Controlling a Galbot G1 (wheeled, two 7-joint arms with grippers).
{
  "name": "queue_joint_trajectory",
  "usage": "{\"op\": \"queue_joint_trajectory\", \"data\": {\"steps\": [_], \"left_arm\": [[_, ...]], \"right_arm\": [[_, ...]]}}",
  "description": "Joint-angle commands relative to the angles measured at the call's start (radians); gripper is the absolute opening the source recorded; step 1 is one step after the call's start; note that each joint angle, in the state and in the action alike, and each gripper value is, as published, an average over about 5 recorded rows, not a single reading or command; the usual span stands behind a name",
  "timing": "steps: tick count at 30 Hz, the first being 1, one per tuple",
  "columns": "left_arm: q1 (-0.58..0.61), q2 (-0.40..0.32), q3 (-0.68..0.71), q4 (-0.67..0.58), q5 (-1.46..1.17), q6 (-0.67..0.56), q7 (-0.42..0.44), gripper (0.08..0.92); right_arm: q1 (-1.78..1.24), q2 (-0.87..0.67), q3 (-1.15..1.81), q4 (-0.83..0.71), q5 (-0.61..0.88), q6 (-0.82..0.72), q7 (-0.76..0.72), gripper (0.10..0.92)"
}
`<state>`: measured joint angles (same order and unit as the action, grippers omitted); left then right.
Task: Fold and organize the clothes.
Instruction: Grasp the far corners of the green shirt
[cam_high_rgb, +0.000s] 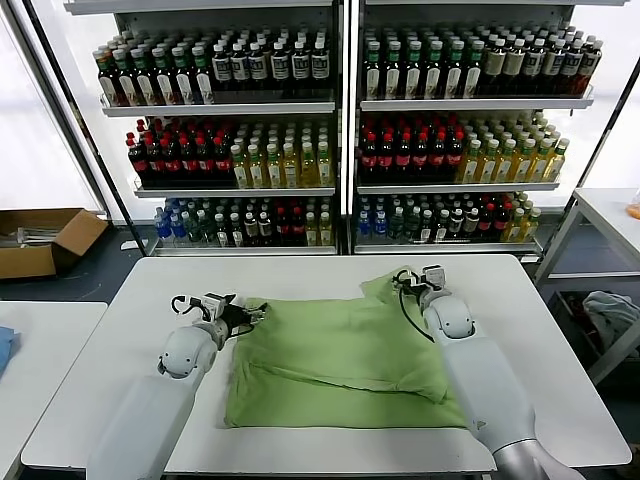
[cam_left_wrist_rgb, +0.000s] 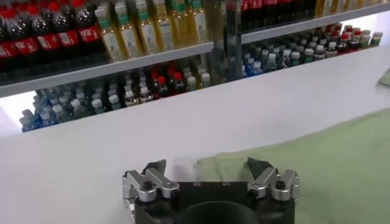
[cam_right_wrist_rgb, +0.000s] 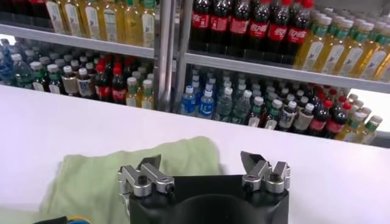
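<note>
Lying mid-table, the clothes (cam_high_rgb: 345, 365) look partly folded, a light green bundle with the bottom turned up and one corner bunched at the far right, so squaring and stacking remain, I judge. My left gripper (cam_high_rgb: 240, 315) sits at its left edge and my right gripper (cam_high_rgb: 418, 282) at that corner, both spread apart, empty. Bottle shelves (cam_high_rgb: 340, 105) stand beyond the white table (cam_high_rgb: 300, 275); nothing blocks me.

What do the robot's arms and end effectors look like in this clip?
Both arms have smooth pale grey-white shells with rounded joints. The left end effector and right end effector are black-bodied, with two silver metal fingers fixed by round bolts and dark angular tips. Black cables loop beside each wrist.
</note>
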<state>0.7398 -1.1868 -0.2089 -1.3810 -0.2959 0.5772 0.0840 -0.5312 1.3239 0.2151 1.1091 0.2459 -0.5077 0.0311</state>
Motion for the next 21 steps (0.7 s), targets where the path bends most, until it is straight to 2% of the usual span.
{"op": "queue_joint_trajectory", "data": {"steps": [1, 21], "left_arm": [[-0.004, -0.003, 0.013, 0.028, 0.003, 0.002, 0.002, 0.724], [0.037, -0.023, 0.020, -0.013, 0.003, -0.002, 0.004, 0.155]], "right_arm": [[-0.003, 0.023, 0.002, -0.021, -0.008, 0.001, 0.001, 0.786], [-0.101, 0.004, 0.032, 0.049, 0.000, 0.025, -0.016, 0.216]]}}
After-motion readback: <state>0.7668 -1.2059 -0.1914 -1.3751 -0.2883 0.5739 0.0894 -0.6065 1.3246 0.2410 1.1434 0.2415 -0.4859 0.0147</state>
